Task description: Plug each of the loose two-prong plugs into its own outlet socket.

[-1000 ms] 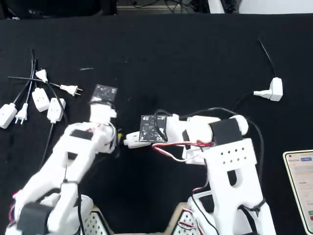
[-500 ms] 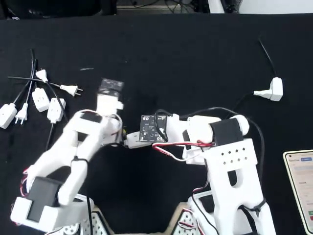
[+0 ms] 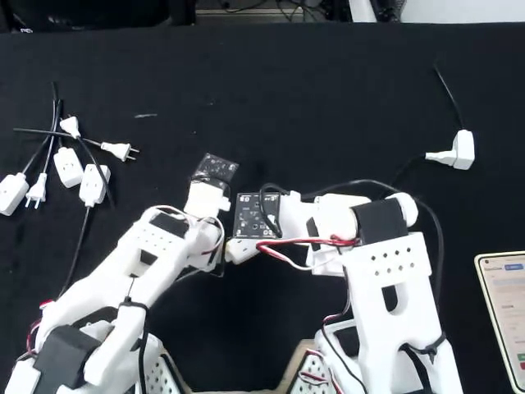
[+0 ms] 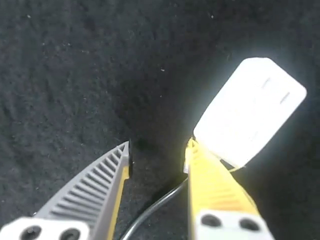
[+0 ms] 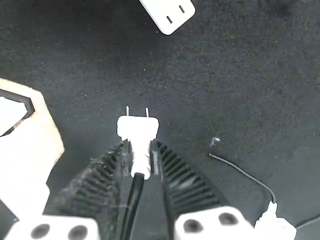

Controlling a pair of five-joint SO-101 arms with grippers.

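- Since a second ago, the left arm (image 3: 156, 246) has swung from the table's left part towards the middle, and its wrist now sits just beside the right arm's wrist. The right arm (image 3: 361, 222) has kept its place.
- Left gripper (image 4: 157, 150): its two fingers stand well apart and hold nothing. It hangs over the black table (image 3: 328, 98).
- A white socket block (image 4: 250, 112) lies on the cloth just off the yellow fingertip; I cannot tell if they touch. A dark cable (image 4: 155, 207) runs on the cloth between the fingers.
- Right gripper (image 5: 139, 145): clamped on a white two-prong plug (image 5: 137, 127), gripped behind its head. The prongs point away from the fingers, and its cord trails back between them.
- Ahead of the prongs, well apart from them, lies that same white socket (image 5: 167, 12).
- At the table's left, a cluster of white sockets (image 3: 70, 164) and loose plugs (image 3: 119, 150) lies with cords tangled.
- Near the right edge lies another white plug (image 3: 455, 150) already seated in a white socket, with a cord from each.
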